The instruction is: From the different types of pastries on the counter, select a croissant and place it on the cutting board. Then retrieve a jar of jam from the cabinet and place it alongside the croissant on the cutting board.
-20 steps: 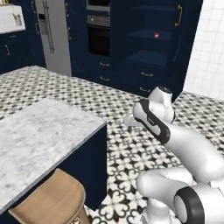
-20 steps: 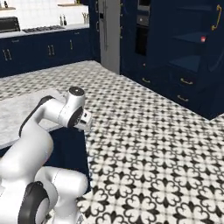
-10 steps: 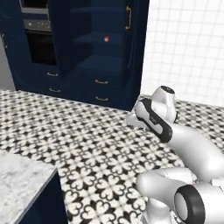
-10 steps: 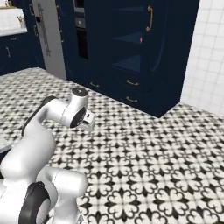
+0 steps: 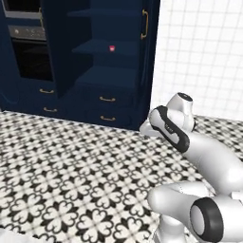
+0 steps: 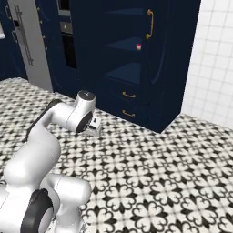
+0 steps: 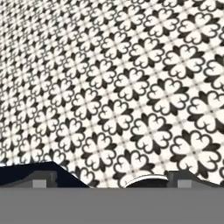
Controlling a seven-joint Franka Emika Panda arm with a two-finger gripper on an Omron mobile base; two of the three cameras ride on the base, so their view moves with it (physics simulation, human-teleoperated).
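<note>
The tall navy cabinet (image 5: 118, 66) (image 6: 132, 59) stands open ahead, its curved brass handle on the door edge. A tiny red jar of jam (image 5: 112, 48) (image 6: 138, 46) sits on a middle shelf. My arm is folded close to the base, well short of the cabinet. The gripper (image 7: 111, 181) (image 6: 94, 126) points down at the patterned floor. It is open, its fingertips (image 7: 41, 180) set wide apart with nothing between them. The croissant, the other pastry and the cutting board are out of view. A sliver of the counter (image 5: 4, 236) shows at the lower left.
A built-in oven (image 5: 28, 52) (image 6: 68, 43) is left of the cabinet, and a steel fridge (image 6: 27, 41) further left. Brass-handled drawers (image 5: 107, 99) sit below the shelves. A white tiled wall (image 5: 204, 57) (image 6: 214, 68) stands to the right. Black-and-white tiled floor (image 5: 71, 166) lies between.
The whole picture has shifted: the base has turned and driven toward the cabinet, which is now larger and more central. The counter has slid almost out of frame. The arm keeps its folded pose.
</note>
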